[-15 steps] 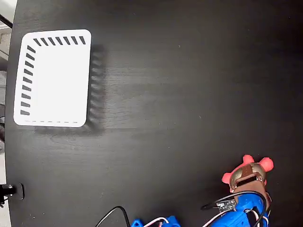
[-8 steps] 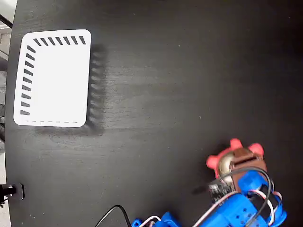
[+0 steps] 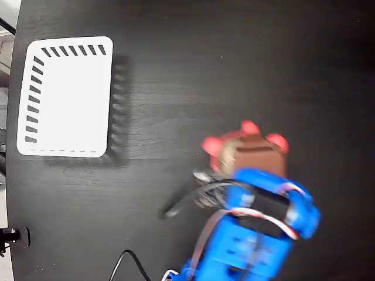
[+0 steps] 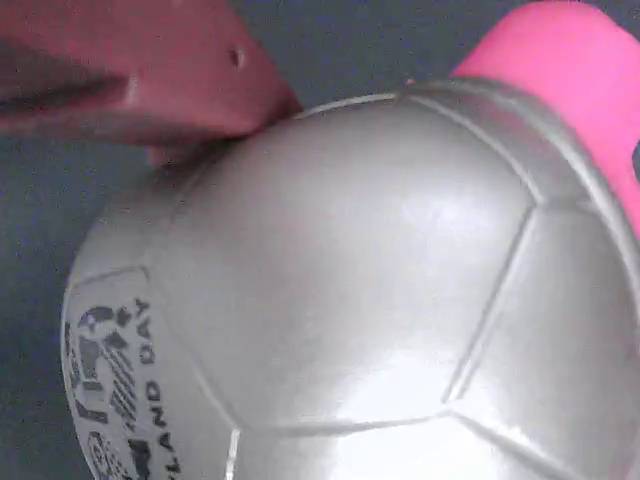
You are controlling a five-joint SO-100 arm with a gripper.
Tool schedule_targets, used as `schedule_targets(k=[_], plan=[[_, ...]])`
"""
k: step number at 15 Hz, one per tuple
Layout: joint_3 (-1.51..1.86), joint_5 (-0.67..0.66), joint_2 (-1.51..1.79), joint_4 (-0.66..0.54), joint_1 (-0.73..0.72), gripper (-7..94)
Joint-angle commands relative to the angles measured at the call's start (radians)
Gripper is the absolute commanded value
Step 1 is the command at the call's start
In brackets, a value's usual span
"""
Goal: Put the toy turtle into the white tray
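Observation:
The toy turtle (image 3: 225, 151), gold-bronze shell with pink-red legs, hangs above the dark table right of centre in the fixed view, held in my gripper (image 3: 249, 153), which is shut on it. The brown finger (image 3: 258, 157) covers much of the shell. In the wrist view the turtle's shiny shell (image 4: 370, 300) fills the picture, with dark lettering at lower left, a pink leg at upper right and a brown-red finger (image 4: 140, 70) pressed on its top. The white tray (image 3: 65, 96), with dark slanted slots on its top and left sides, lies at the far left, well apart from the turtle.
My blue arm (image 3: 258, 228) rises from the bottom edge with wires trailing to its left. A black cable (image 3: 132, 260) curls at the bottom. The table's left edge (image 3: 13, 175) runs close beside the tray.
My gripper has lifted the turtle from the lower right and carried it up and leftward, toward the table's middle. The tray has not moved.

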Motion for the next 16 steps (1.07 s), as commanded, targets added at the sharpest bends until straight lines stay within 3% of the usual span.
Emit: schedule_targets(k=[1, 3, 6, 11, 16], plan=[[-0.163, 0.281, -0.021, -0.009, -0.202, 0], [-0.233, 0.446, -0.048, -0.104, -0.33, 0], [-0.46, 0.595, -0.19, -0.114, -0.511, 0], [-0.775, 0.699, -0.509, -0.198, -0.71, 0], [-1.16, 0.706, -0.844, -0.043, -0.848, 0]])
